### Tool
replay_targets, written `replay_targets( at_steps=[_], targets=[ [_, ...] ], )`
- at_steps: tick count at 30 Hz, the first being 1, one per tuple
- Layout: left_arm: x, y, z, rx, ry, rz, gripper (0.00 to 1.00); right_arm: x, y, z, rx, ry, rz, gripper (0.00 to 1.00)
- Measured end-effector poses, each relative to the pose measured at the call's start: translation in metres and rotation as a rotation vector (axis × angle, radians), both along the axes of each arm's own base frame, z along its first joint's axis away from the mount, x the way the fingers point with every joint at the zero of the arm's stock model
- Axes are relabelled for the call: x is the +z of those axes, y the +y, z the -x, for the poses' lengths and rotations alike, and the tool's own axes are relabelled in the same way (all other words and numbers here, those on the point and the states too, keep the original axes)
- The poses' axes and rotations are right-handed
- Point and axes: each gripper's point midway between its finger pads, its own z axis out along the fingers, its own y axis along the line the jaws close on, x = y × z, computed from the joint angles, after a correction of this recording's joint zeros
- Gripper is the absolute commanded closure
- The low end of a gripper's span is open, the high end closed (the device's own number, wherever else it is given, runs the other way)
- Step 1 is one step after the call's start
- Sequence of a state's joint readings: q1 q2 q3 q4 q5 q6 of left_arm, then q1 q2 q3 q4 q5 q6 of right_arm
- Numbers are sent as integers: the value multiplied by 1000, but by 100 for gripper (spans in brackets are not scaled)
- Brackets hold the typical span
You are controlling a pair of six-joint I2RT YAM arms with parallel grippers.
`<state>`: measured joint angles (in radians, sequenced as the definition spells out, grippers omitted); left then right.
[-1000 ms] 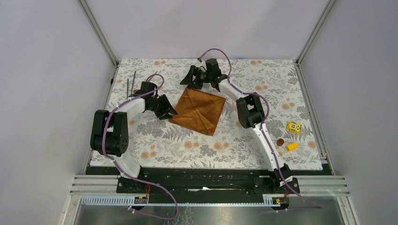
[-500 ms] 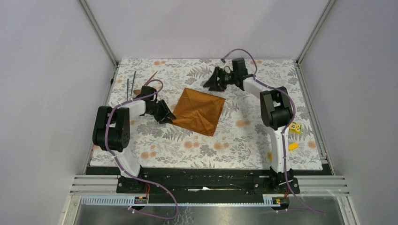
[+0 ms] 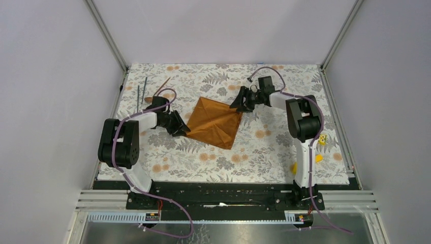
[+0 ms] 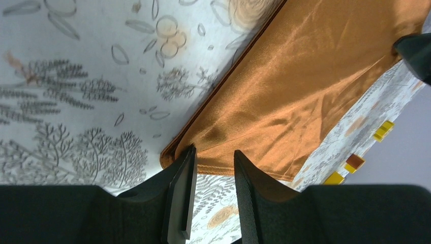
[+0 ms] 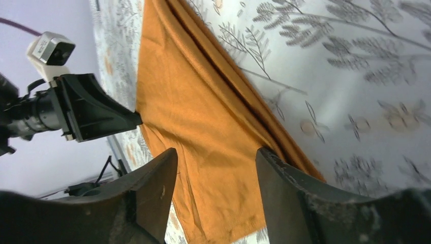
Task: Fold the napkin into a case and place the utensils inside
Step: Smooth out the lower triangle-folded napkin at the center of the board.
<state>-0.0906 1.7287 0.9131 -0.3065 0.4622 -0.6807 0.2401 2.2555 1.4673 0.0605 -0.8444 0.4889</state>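
Note:
The rust-orange napkin [image 3: 214, 121] lies flat as a diamond on the floral tablecloth, with a crease across it. My left gripper [image 3: 182, 127] sits low at its left corner, jaws partly closed. In the left wrist view the napkin's hem [image 4: 223, 166] runs across the gap between the fingertips [image 4: 189, 161], unclamped. My right gripper [image 3: 239, 103] is at the napkin's right corner, open, and the cloth [image 5: 203, 117] fills the space beyond its jaws. Far left lie the utensils: two dark rods [image 3: 141, 91] and the copper spoon [image 3: 163, 84].
Small yellow blocks [image 3: 319, 139] [image 3: 317, 158] lie near the right arm's base side. The frame posts and white walls bound the cloth-covered table [image 3: 254, 152]. The left gripper [image 5: 96, 109] shows across the napkin in the right wrist view.
The right arm swung right, then came down to the napkin's right corner, its jaws narrowing. The left gripper shifted slightly and stays at the left corner.

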Motion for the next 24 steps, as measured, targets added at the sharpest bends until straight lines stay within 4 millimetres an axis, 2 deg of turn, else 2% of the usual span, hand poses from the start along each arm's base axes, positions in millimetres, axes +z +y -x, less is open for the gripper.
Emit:
replay_targets(
  at_steps=[4,6,8,9,11,14,16,18,21,24],
  targets=[
    [5,1,15,-20,24,-9,48,14,-17,11,-48,-1,128,23],
    [15,1,21,-32,20,-9,39,32,-26,18,-66,-35,199,16],
    [31,1,24,-48,-6,-10,32,62,-29,31,-58,-116,290,11],
    [41,1,23,-54,-21,-11,29,75,-25,38,-40,-163,324,8],
    [67,2,14,-67,-80,-15,25,104,-4,61,48,-304,386,3],
    [104,10,-5,-55,-192,-26,19,128,43,115,266,-525,477,2],
    [119,24,-12,-16,-243,-52,16,124,70,156,443,-619,530,5],
    [131,45,-15,46,-279,-94,13,104,79,189,618,-648,594,8],
    [143,70,-15,124,-311,-139,12,63,70,212,806,-594,704,14],
    [152,81,-14,162,-339,-161,12,33,62,219,924,-522,805,22]
  ],
)
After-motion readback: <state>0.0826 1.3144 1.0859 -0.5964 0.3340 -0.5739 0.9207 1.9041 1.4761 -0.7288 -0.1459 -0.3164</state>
